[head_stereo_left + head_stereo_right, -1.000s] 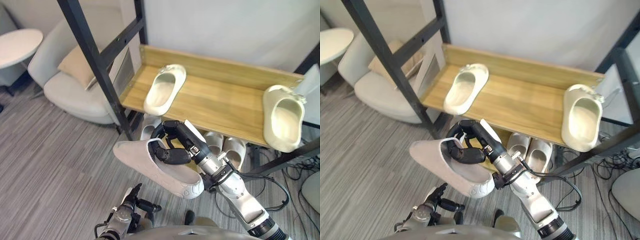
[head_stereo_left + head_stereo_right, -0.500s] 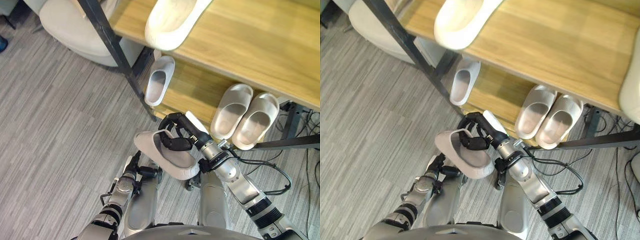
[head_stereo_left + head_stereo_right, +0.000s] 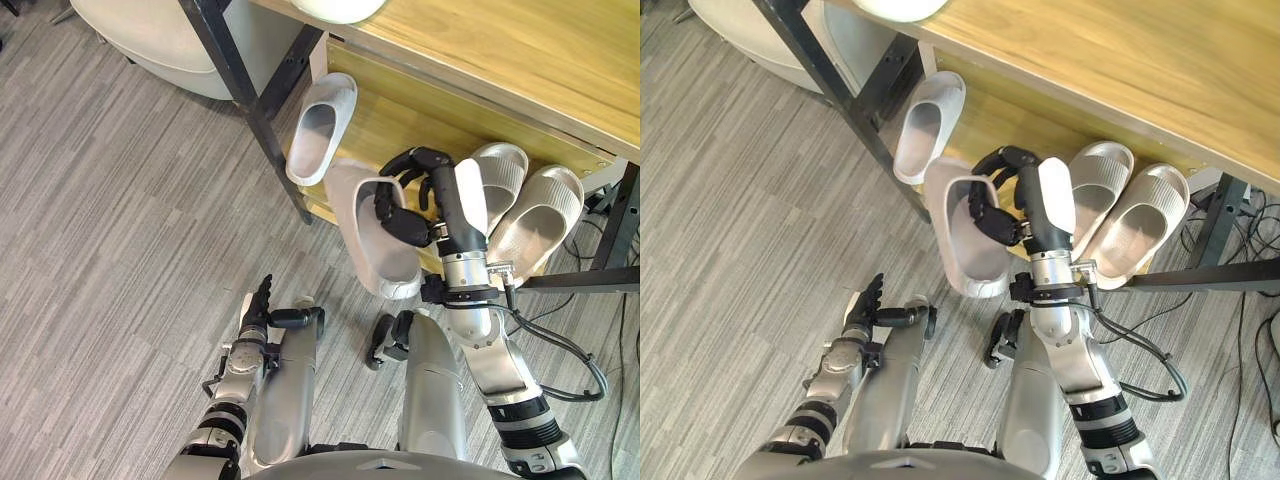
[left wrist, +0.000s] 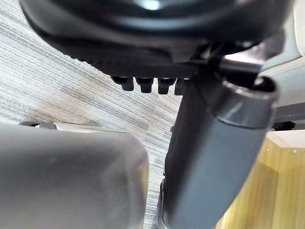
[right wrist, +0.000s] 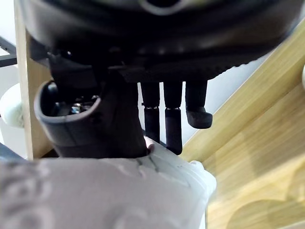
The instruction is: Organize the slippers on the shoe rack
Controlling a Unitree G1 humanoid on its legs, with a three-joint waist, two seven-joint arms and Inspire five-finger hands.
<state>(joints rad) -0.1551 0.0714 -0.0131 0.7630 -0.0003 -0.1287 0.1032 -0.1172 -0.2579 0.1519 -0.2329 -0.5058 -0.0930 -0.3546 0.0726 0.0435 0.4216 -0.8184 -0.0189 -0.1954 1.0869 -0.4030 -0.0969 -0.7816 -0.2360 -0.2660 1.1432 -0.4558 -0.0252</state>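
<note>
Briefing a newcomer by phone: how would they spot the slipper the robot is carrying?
Find the wooden shoe rack and look at the front of its lower shelf. There the right hand is curled round a pale grey slipper; the single slipper left of it and the beige pair right of it lie free.

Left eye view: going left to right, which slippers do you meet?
Lone pale grey slipper → off-white slipper gripped in the right hand → first beige slipper → second beige slipper beside it.
</note>
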